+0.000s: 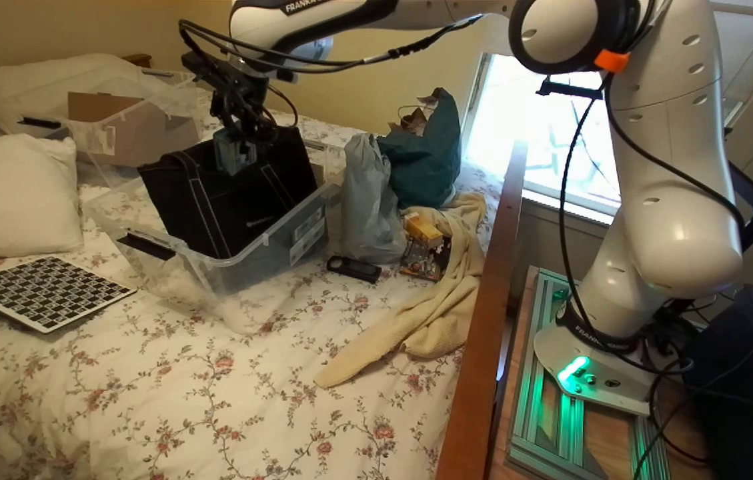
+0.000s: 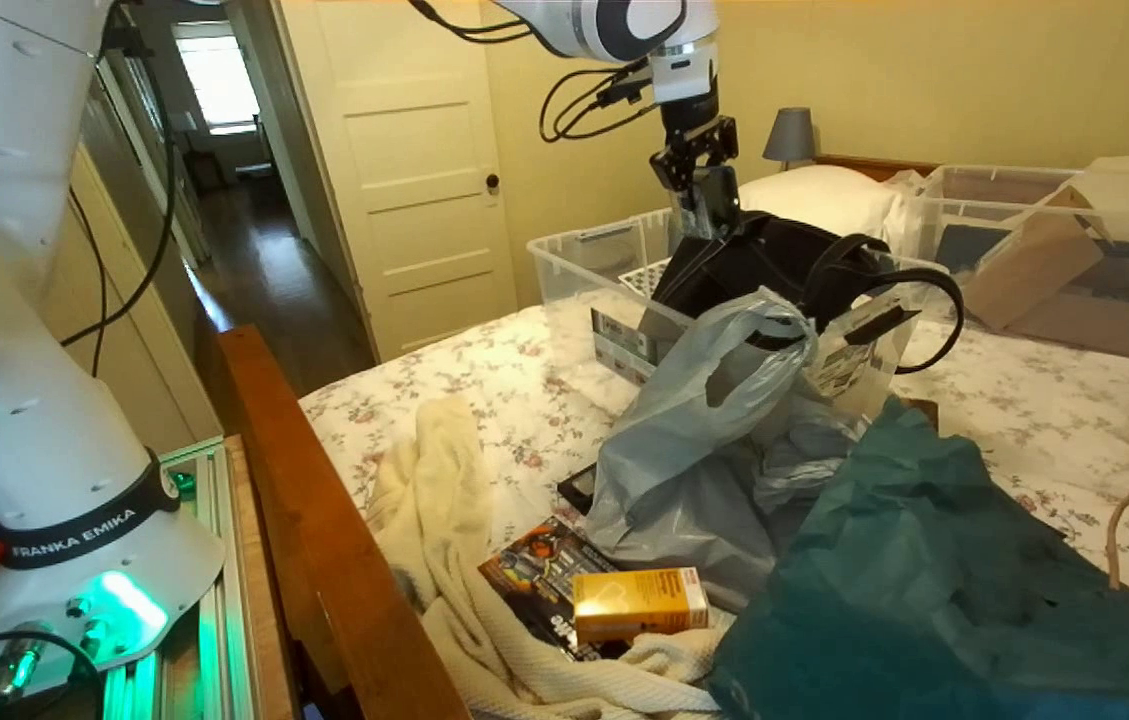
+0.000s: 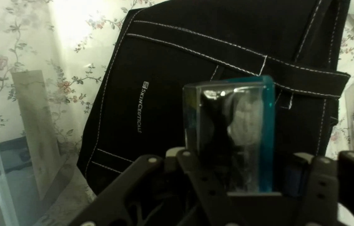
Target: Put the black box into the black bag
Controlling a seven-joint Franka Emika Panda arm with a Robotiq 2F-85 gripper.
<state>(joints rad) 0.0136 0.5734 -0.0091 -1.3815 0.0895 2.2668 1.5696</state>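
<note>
The black bag [image 1: 236, 213] sits tilted inside a clear tote [image 1: 309, 230]; it also shows in an exterior view [image 2: 764, 250], its handles hanging over the rim. Its lettered front face fills much of the wrist view [image 3: 164, 81]. My gripper [image 3: 239, 157] is shut on a small clear-fronted case [image 3: 233, 125] with dark insides and a teal side, held upright just over the bag's front face. A narrow dark strip separates the teal side from the right finger. A flat black box with pale and orange markings [image 2: 534, 570] lies on the bed. I cannot tell which is the task's black box.
A grey plastic bag [image 2: 694, 480] and a teal bag [image 2: 954, 600] stand beside the tote. A yellow box [image 2: 639, 600], a towel [image 1: 409, 327] and a long black bar [image 1: 354, 269] lie near. A checkered board [image 1: 46, 293] and another tote [image 1: 129, 133] flank it.
</note>
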